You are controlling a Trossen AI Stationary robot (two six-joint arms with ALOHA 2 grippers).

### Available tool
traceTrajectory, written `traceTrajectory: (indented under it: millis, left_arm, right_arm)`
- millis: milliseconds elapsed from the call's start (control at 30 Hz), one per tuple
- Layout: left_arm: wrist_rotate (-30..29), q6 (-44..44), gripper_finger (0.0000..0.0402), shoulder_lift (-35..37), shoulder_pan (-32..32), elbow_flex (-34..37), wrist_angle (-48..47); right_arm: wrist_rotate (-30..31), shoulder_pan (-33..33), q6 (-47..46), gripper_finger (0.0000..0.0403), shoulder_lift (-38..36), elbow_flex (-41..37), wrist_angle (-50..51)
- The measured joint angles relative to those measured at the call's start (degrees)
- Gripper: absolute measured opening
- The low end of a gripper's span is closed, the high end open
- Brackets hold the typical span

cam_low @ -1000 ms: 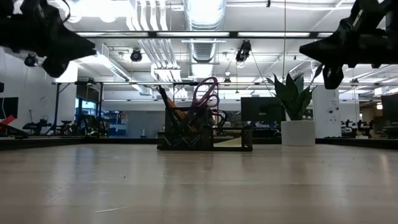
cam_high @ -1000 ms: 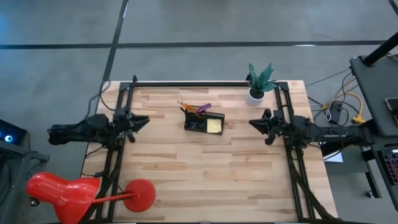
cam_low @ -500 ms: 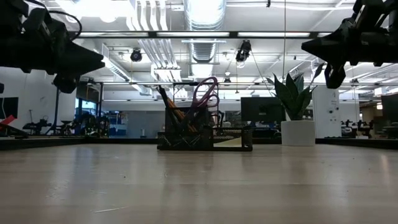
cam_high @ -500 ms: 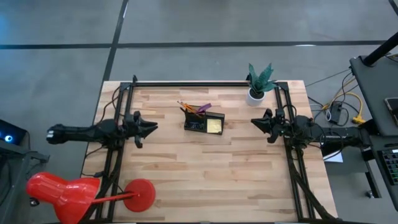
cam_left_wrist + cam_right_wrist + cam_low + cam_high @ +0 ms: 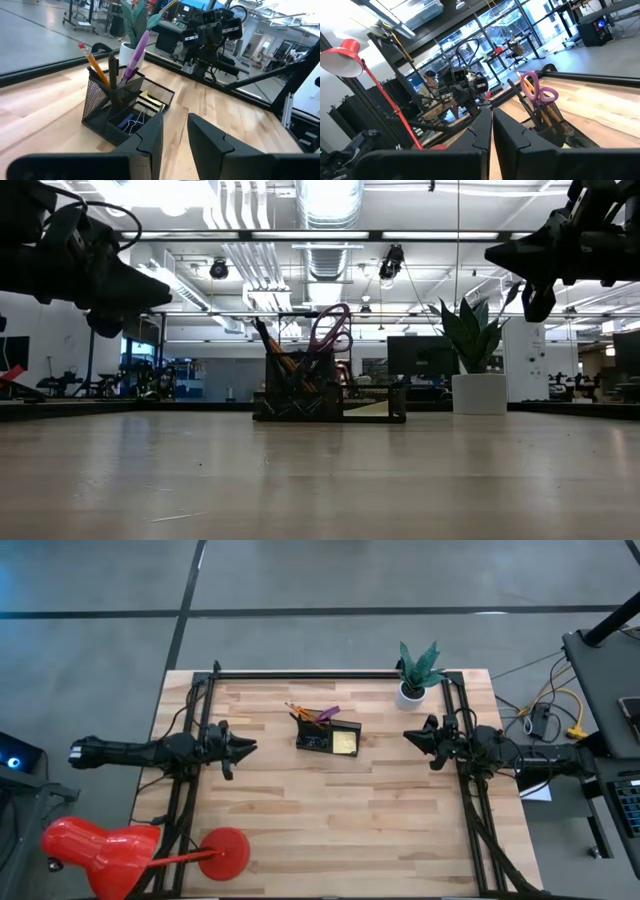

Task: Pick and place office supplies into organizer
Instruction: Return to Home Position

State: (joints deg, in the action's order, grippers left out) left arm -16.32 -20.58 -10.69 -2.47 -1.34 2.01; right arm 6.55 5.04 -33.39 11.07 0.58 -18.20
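1. Now the left gripper point(image 5: 250, 747) hangs above the left part of the table point(image 5: 330, 830), just beside the left frame rail, and points toward the middle. Its fingers point(image 5: 150, 137) stand a little apart with a narrow gap between them, and they hold nothing.
2. Opposite to it, the right gripper point(image 5: 407, 736) hangs above the right part of the table and also points toward the middle. In the right wrist view its two fingers are almost pressed together, with only a thin slit between them, and nothing is in it.
3. Between the two grippers, well apart from each, the organizer point(image 5: 328, 738) stands upright on the back half of the table.
4. In its taller cup compartment stand the scissors point(image 5: 330, 712) with the purple handles up, the orange pencils point(image 5: 296, 709), which lean outward, and a dark pen point(image 5: 113, 67).
5. In its lower tray compartment lies the yellow sticky-note pad point(image 5: 345, 743). Some binder clips point(image 5: 131, 121) lie in a small section beside it.
6. Near the back right corner stands a white plant pot point(image 5: 410, 694), behind the right gripper.
7. At the front left corner is a red lamp point(image 5: 100, 852). Its round base rests on the table and its shade hangs outside the edge.
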Motion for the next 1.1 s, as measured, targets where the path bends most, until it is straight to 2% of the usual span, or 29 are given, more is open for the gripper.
traceTrajectory:
  millis: [500,1100]
  left_arm:
    - [0.0,0.0,0.0073,-2.9,0.0,0.0,0.1]
    - [0.1,0.0,0.0073,-3.1,0.0,0.0,0.1]
  right_arm:
    - [0.0,0.0,0.0,0.0009,0.0,0.0,0.0]
    - [0.0,0.0,0.0,0.0009,0.0,0.0,0.0]
